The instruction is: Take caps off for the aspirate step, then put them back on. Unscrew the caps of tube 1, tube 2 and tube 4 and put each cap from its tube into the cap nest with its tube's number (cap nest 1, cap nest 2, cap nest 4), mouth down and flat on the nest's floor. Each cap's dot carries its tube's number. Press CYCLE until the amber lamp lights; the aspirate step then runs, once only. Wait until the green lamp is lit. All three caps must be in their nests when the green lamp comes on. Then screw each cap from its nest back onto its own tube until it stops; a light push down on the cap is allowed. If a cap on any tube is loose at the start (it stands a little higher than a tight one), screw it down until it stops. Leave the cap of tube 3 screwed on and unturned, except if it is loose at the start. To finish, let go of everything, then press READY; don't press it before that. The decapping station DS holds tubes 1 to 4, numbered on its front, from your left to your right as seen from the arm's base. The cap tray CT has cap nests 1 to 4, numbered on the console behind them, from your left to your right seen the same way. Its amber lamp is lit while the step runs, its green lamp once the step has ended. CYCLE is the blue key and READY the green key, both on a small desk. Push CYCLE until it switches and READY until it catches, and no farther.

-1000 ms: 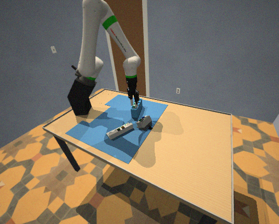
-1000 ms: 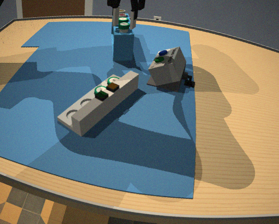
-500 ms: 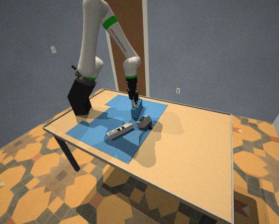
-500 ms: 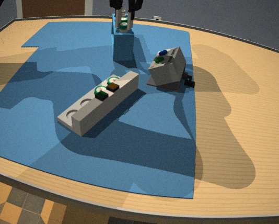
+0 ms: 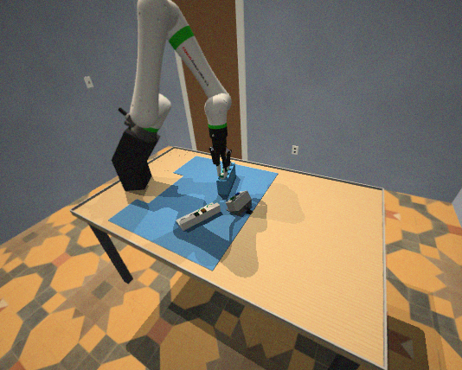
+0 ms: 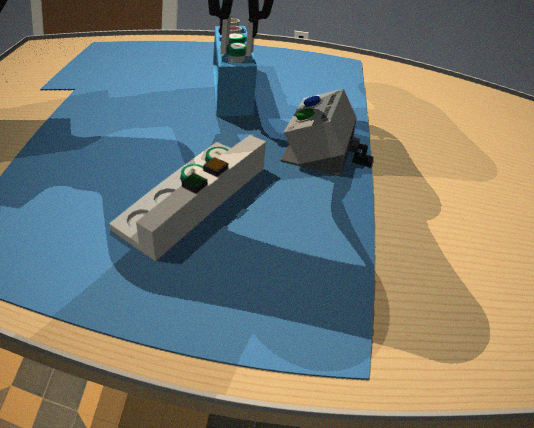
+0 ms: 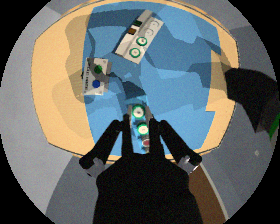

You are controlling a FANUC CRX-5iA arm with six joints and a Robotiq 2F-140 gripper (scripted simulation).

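Black two-finger gripper [image 7: 144, 140] clamping, fingers nearly closed, on round cap [image 7: 146, 142] atop blue rectangular decapping station [image 6: 235, 82]; two green-ringed caps [image 6: 191, 171] sitting in grey cap tray [image 6: 165, 230]

Blue-grey walls [image 5: 346, 78], a brown door [image 5: 212, 52], orange-and-grey patterned tile floor [image 5: 65, 311] — a wooden table [image 5: 311, 242] stands in the middle.

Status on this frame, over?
Gripper shut on a tube cap at decapping station. Two caps in cap tray nests. Nothing blocking.
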